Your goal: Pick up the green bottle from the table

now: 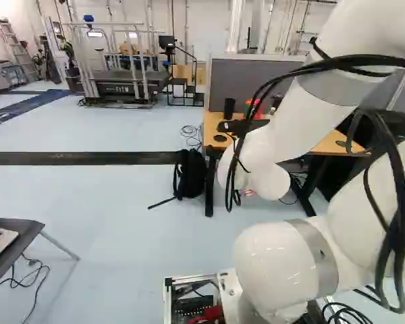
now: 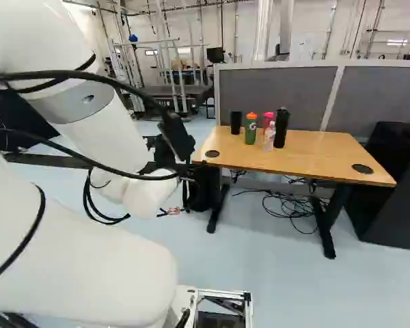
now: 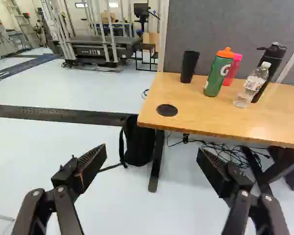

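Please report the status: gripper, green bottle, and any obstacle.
Gripper open, empty. Green bottle upright on table, not gripped. Pink bottle close beside it; near side looks unblocked.

Green bottle (image 3: pixel 216 78), orange cap (image 3: pixel 225 53). Pink bottle (image 3: pixel 231 74). Black tumbler (image 3: pixel 189 68). Table (image 3: pixel 210 116) orange-tan. Partition (image 3: pixel 215 24) grey. Floor (image 3: pixel 63 139) pale blue. Backpack (image 3: pixel 138 142) black.

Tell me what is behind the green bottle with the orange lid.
Behind and beside the green bottle stands a slim pink bottle, its near edge partly covered. Farther back rises a grey upright partition; what lies directly behind that is hidden.
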Tool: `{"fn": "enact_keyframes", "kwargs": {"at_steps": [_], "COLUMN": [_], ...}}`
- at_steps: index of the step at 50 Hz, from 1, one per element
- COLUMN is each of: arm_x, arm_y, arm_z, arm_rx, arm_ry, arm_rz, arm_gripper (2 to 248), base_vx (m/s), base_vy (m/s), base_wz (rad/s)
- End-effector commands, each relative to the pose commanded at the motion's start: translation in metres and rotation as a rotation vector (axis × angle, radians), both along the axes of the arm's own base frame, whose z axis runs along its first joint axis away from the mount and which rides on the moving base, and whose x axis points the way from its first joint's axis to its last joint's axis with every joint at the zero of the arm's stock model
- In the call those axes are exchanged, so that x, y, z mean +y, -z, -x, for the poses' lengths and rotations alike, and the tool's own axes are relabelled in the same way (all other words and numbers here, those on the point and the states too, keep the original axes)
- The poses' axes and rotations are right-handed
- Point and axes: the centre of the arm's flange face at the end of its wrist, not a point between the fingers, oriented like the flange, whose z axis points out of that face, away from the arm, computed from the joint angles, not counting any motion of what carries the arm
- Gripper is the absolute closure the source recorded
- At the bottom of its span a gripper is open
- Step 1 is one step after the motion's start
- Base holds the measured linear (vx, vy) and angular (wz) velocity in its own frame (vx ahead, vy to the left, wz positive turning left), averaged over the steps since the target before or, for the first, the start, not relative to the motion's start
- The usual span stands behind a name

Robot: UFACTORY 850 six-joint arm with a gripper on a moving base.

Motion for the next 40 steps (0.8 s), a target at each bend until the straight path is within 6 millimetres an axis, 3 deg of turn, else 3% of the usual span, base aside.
{"fn": "enact_keyframes", "kwargs": {"at_steps": [18,40], "arm_x": [0.0000,0.0000], "arm_y": [0.0000,0.0000], "arm_z": [0.0000,0.0000], "arm_rx": [0.000,0.000], "arm_ry": [0.000,0.000], "arm_rz": [0.000,0.000], "arm_gripper": [3,3], "base_vx": [0.048,0.171], "base_vy": [-0.004,0.000], "base_wz": [-0.006,-0.006]}}
